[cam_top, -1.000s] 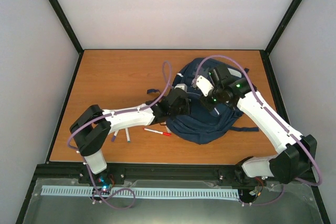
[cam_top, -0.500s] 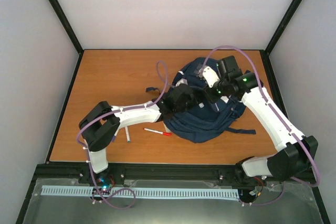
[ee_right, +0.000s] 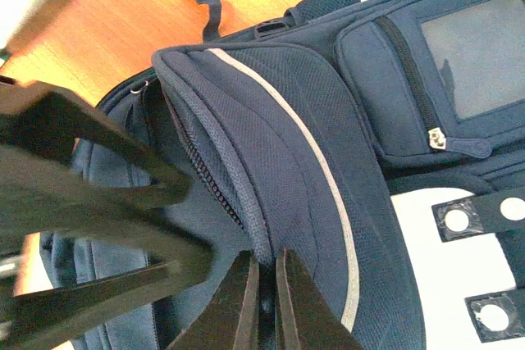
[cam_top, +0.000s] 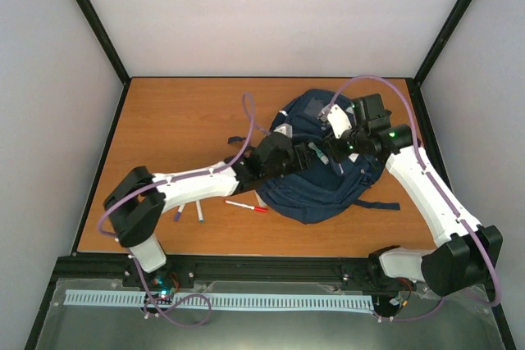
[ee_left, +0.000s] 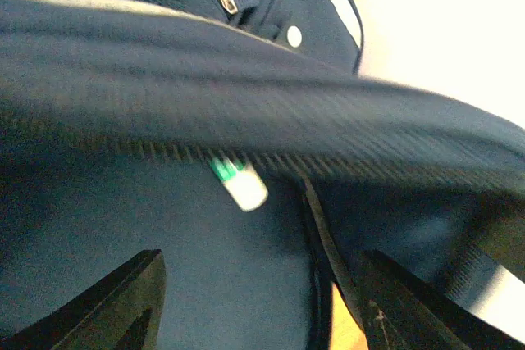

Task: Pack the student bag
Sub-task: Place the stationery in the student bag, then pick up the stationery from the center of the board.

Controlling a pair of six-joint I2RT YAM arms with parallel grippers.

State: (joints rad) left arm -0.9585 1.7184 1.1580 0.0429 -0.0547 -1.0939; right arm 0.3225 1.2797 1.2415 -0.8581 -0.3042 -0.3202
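Right gripper (ee_right: 264, 272): jaws pinched tight on the zippered rim of the student bag (ee_right: 295, 170), holding the flap's edge up just ahead of its fingertips. The pale stripe (ee_right: 328, 194) runs along the flap to the right of the pinch. Beyond it lie the front pocket's zipper pull (ee_right: 435, 138) and the white patches (ee_right: 447, 276).

Left gripper (ee_left: 261, 268): jaws spread wide, nothing between them. It points into the bag's mouth, under the raised flap. Dark lining fills the space ahead of the fingers (ee_left: 123, 301). A white-and-green marker (ee_left: 239, 185) lies just ahead of the gap, partly tucked under the zipper teeth; the rest of it is hidden.

In the overhead view the two grippers meet nose to nose over the middle of the bag, the left one coming from the bag's left side and the right one from the far right. The bag lies flat on the wooden table (cam_top: 180, 120).

Behind the left gripper, beside its forearm: a red-and-white pen (cam_top: 246, 206) and two more markers (cam_top: 199, 215), all on bare wood, apart from the bag.
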